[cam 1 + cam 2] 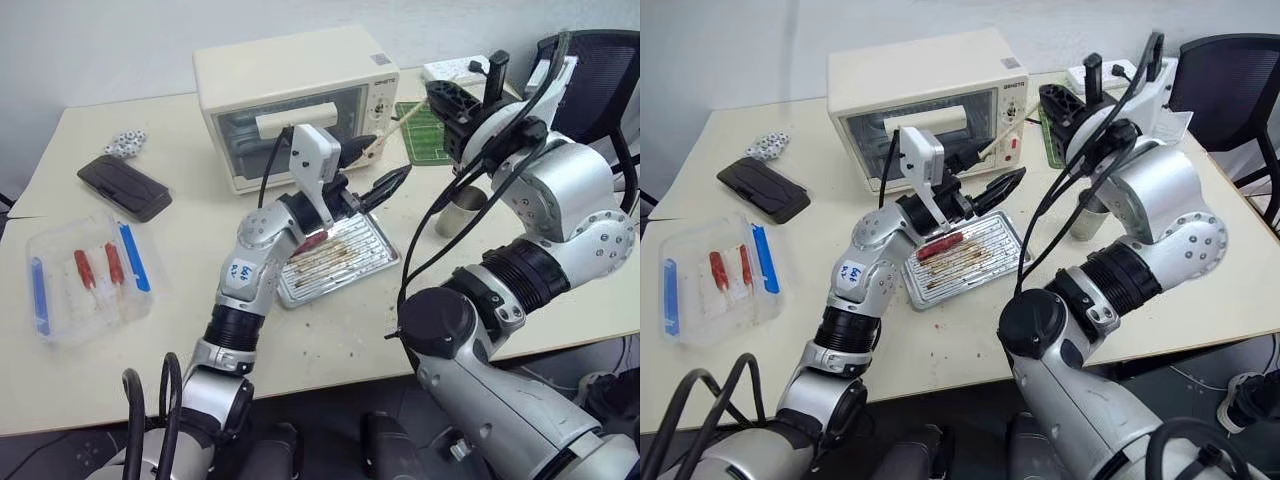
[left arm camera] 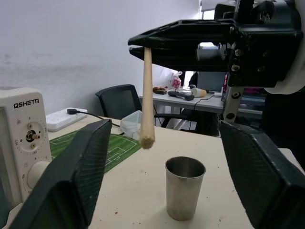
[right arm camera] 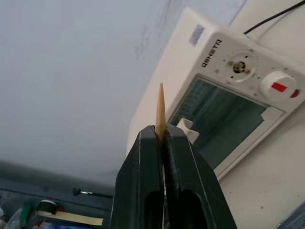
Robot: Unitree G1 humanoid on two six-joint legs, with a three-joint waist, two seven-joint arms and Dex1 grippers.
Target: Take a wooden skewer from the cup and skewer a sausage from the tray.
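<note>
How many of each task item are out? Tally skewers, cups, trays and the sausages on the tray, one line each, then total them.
wooden skewer: 1
metal cup: 1
baking tray: 1
sausage on the tray: 1
Total: 4

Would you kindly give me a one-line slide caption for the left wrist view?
Between the open left gripper, the right gripper holds a wooden skewer above the metal cup.

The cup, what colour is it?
Shiny silver-grey cup, clearest in the left wrist view.
</note>
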